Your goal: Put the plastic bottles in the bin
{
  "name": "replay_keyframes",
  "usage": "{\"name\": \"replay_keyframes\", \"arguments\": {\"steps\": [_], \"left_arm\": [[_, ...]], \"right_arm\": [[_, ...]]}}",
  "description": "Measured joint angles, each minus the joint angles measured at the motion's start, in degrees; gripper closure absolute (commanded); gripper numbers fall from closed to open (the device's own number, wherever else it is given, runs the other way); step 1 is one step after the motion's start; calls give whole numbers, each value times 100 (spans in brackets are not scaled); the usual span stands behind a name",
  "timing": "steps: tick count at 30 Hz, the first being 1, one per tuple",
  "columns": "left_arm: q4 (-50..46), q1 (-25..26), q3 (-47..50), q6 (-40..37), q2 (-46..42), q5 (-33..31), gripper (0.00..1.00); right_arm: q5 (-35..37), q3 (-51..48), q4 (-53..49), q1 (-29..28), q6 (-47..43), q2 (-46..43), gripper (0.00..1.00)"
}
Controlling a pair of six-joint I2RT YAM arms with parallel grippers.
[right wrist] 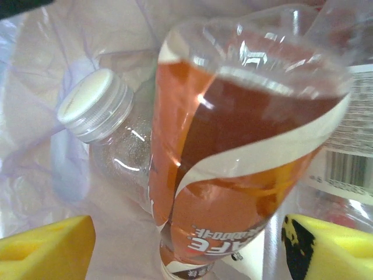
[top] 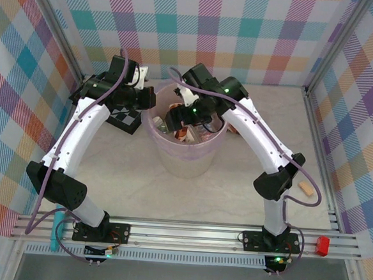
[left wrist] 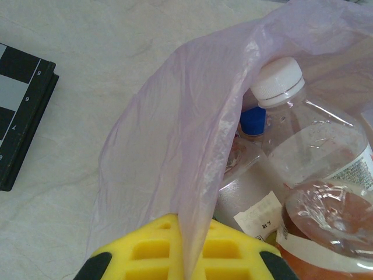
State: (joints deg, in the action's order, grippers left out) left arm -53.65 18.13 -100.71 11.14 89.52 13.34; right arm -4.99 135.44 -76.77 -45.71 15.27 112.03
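The bin (top: 186, 158) stands mid-table, its lilac bag (left wrist: 175, 134) draped over the rim. My left gripper (left wrist: 186, 227) is at the bin's left rim, its yellow pads shut on a fold of that bag. Inside lie several plastic bottles: a clear one with a white cap (left wrist: 280, 81), one with a blue cap (left wrist: 253, 121), and an orange-labelled one (left wrist: 332, 227). My right gripper (top: 181, 122) hangs over the bin's mouth. Its pads (right wrist: 46, 248) stand wide apart, open, with the orange-labelled bottle (right wrist: 233, 175) between them and a gap on each side. A white-capped clear bottle (right wrist: 96, 108) lies beside it.
A flat black-and-white checkerboard (top: 125, 118) lies just left of the bin, under the left arm. A small tan cork-like piece (top: 306, 189) sits on the table at the right. A red block (top: 323, 244) rests on the front rail.
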Motion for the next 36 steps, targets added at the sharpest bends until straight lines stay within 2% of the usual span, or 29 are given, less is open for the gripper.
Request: {"name": "replay_keyframes", "arguments": {"steps": [4,11,15,21,27,33,36], "left_arm": [[2,0,4,-2,-9,-2,100],[4,2,11,-2,-11,-13,100],[9,2,15,-2,-11,-13,100],[9,2,15,-4,-11,-13,100],[9,2,15,-4,-11,-11,100],[2,4,15,-11,-22,-37,100],[2,11,15,-26,-22,-59,100]], "right_arm": [[225,13,0,46,-129,-319,8],[435,-111,57,476,-402,-1012,9],[455,-835,221,1141,-557,-1668,9],[337,-2243,664,2529,-953,-2232,6],[4,-3646,1502,3397,-2197,-2015,4],[-640,-3915,2240,4059,-3475,-1309,0],[-688,-3932,2446,4216,-4120,-935,0]]}}
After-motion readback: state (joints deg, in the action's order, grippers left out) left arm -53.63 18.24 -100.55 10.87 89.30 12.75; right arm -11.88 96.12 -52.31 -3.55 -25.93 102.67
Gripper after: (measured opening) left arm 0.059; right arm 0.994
